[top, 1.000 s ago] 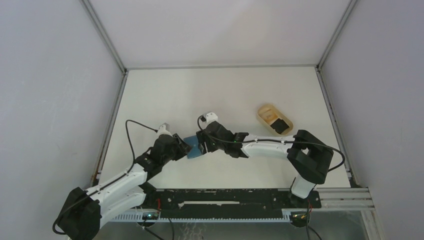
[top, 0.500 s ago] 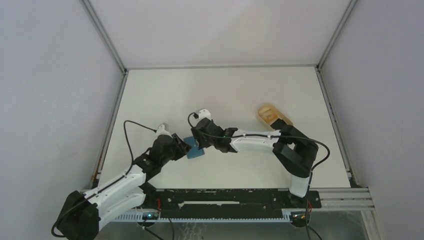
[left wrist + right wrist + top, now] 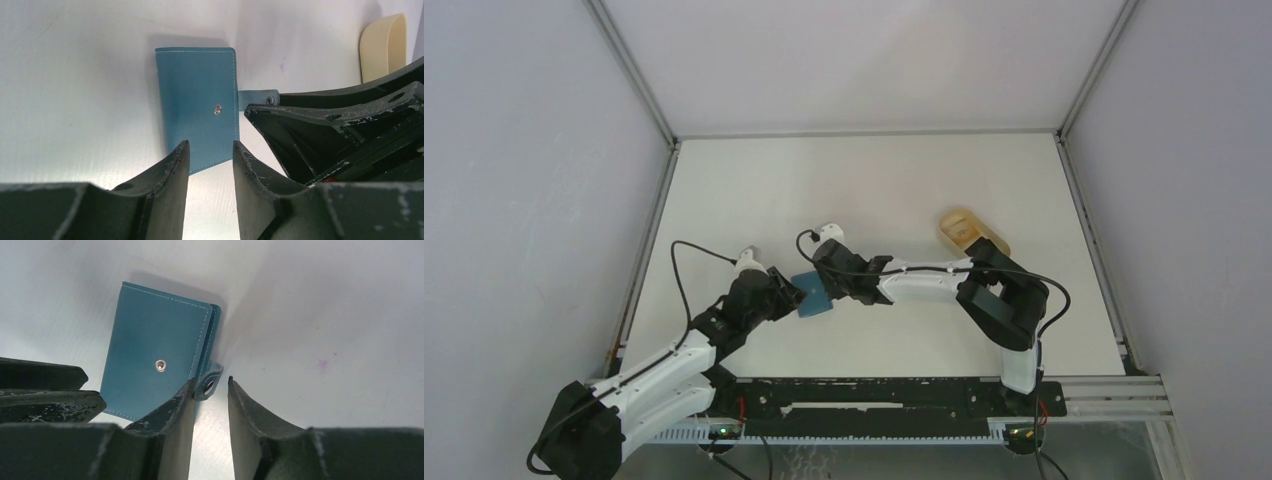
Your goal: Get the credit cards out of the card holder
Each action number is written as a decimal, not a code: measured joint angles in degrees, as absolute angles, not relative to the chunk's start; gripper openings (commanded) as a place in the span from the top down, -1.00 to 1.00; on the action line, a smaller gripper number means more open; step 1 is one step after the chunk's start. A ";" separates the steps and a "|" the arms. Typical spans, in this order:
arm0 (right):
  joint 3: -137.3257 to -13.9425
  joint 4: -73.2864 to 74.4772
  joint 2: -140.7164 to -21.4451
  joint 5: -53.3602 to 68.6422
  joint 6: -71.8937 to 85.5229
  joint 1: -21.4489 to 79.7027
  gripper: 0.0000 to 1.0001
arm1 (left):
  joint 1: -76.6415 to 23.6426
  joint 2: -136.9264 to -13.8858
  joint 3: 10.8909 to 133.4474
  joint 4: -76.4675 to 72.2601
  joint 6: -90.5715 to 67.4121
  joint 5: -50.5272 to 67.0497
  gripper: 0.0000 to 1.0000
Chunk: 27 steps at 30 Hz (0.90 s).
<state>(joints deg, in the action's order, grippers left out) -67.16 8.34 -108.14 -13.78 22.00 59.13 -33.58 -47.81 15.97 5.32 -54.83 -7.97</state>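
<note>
The teal card holder (image 3: pixel 812 295) lies folded shut on the white table between my two grippers. Its snap stud shows on the cover (image 3: pixel 160 365), and the snap tab (image 3: pixel 209 382) sticks out from one edge. My right gripper (image 3: pixel 211 381) is open with a narrow gap. The tab sits between its tips, against the left finger (image 3: pixel 182 405) and apart from the other one. My left gripper (image 3: pixel 210 145) is open, its tips over the near edge of the card holder (image 3: pixel 197 105). The credit cards are hidden.
A beige oval tray (image 3: pixel 959 225) stands at the right behind the right arm's elbow, and its end shows in the left wrist view (image 3: pixel 382 47). Grey walls enclose the table on three sides. The right gripper's body (image 3: pixel 345 130) lies close beside the left one.
My right gripper has moved left to the holder's tab edge and its jaws have narrowed around the tab. The right elbow swung left, covering more of the tray. The left gripper held still.
</note>
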 measured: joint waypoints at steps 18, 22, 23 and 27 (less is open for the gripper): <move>-67.16 7.73 -108.14 -14.44 22.04 58.08 0.64 | -33.58 -47.70 15.97 5.34 -54.81 -8.03 0.20; -67.16 6.98 -108.14 -14.48 22.09 58.02 0.99 | -33.58 -47.70 15.97 5.34 -54.81 -8.03 0.20; -67.16 6.94 -108.14 -14.48 22.04 57.95 1.00 | -33.58 -47.70 15.97 5.34 -54.81 -8.03 0.20; -67.16 6.76 -108.14 -14.55 22.15 57.60 1.00 | -33.58 -47.70 15.97 5.32 -54.78 -8.01 0.20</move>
<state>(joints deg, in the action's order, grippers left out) -67.16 6.76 -108.14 -14.55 22.15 57.60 -33.58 -47.70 15.97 5.32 -54.78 -8.01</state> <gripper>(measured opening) 0.018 0.403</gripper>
